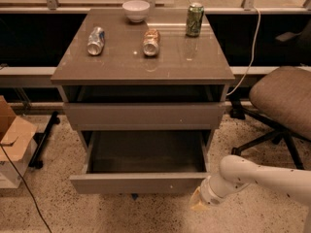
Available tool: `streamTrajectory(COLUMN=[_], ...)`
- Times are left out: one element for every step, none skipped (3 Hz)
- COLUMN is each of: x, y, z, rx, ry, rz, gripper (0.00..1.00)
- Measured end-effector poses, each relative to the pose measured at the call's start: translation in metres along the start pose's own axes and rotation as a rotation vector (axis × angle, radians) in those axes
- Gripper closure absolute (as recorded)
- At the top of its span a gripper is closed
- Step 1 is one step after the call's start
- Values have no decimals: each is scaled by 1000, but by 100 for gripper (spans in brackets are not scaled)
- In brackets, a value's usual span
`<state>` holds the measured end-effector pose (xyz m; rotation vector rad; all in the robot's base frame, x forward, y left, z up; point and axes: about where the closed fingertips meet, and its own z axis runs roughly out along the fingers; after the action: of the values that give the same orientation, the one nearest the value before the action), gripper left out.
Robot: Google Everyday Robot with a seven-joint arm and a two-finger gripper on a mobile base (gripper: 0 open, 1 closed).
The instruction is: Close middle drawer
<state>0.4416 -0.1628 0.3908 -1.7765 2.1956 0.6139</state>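
Note:
The middle drawer (138,182) is pulled far out of the grey-brown cabinet, and its inside looks empty. A tiny white speck shows near the right end of its front. The upper drawer front (143,115) above it also stands a little way out. The lowest drawer is hidden under the open one. My gripper (198,201) is low, just in front of and below the right end of the middle drawer's front, on the white arm (262,176) that comes in from the right.
On the cabinet top (194,67) are a white bowl (135,9), a green can (195,19) standing upright and two cans (95,40) (151,42) lying down. An office chair (282,98) stands to the right and a cardboard box (12,135) to the left. The floor is speckled.

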Motion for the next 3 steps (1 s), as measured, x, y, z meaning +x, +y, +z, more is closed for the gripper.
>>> streamTrajectory(x=[1, 3, -15], y=[-1, -4, -50], z=[1, 5, 0], rx=[0, 0, 119], ry=[2, 6, -19], rz=[7, 23, -53], gripper=[100, 100, 100])
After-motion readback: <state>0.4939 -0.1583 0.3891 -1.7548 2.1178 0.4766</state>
